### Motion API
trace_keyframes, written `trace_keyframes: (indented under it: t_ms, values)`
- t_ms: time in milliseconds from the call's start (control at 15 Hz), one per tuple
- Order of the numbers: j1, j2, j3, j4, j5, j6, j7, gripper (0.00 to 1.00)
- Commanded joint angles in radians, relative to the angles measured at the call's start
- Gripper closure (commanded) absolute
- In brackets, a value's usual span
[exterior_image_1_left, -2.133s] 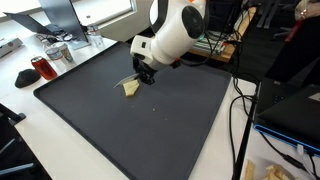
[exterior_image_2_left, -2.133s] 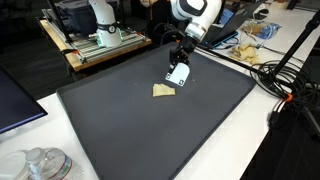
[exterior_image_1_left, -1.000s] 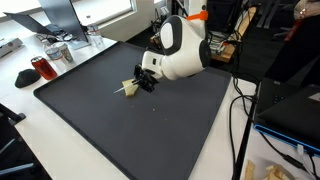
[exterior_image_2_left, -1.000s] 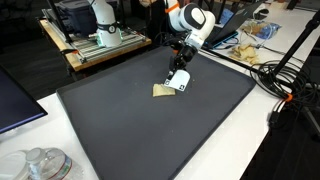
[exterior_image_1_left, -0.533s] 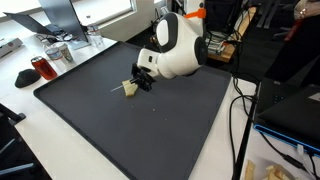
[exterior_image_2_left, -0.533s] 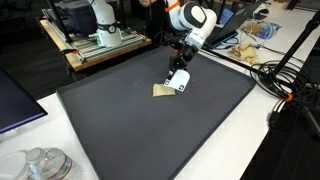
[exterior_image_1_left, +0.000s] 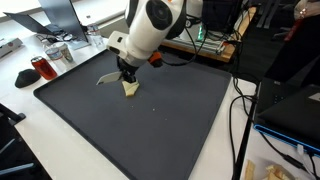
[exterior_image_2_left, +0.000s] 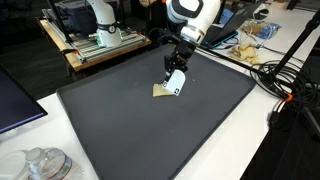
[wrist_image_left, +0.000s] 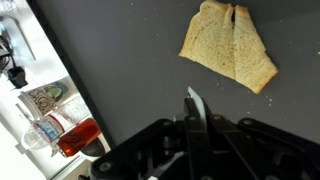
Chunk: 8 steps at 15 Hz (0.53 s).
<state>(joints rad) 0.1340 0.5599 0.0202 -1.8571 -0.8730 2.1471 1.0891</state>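
1. The gripper (exterior_image_1_left: 124, 76) hangs low over a black mat (exterior_image_1_left: 150, 130) that covers most of the white desk (exterior_image_1_left: 25, 105).
2. Its jaws are pressed together on a thin pale blade (wrist_image_left: 192, 102). In the wrist view the blade stands up between the fingers (what kind of tool it is I cannot tell). In an exterior view the blade (exterior_image_1_left: 105, 78) juts out sideways from the gripper, just above the mat.
3. A flat tan piece (exterior_image_1_left: 130, 88), wedge-shaped and seemingly folded, lies on the mat right beside the gripper.
4. In an exterior view the gripper (exterior_image_2_left: 173, 82) sits at the edge of the tan piece (exterior_image_2_left: 160, 91). Whether the two touch cannot be told from there.
5. The wrist view shows the tan piece (wrist_image_left: 228, 45) lying flat, with a crease down its middle. A strip of bare mat lies between it and the tip of the blade.
6. Off the mat, near one corner of it, a red can (exterior_image_1_left: 41, 68) stands on the desk among other clutter, well apart from the gripper.
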Motion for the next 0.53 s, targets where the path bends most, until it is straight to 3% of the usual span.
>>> trace_keyframes:
  t_ms: [0,467]
  values:
    - [-0.079,-0.064,0.008,-0.035,0.165,0.103,-0.138,0.99]
    - [-0.156,-0.079,-0.009,-0.009,0.623,0.158,-0.499,0.99]
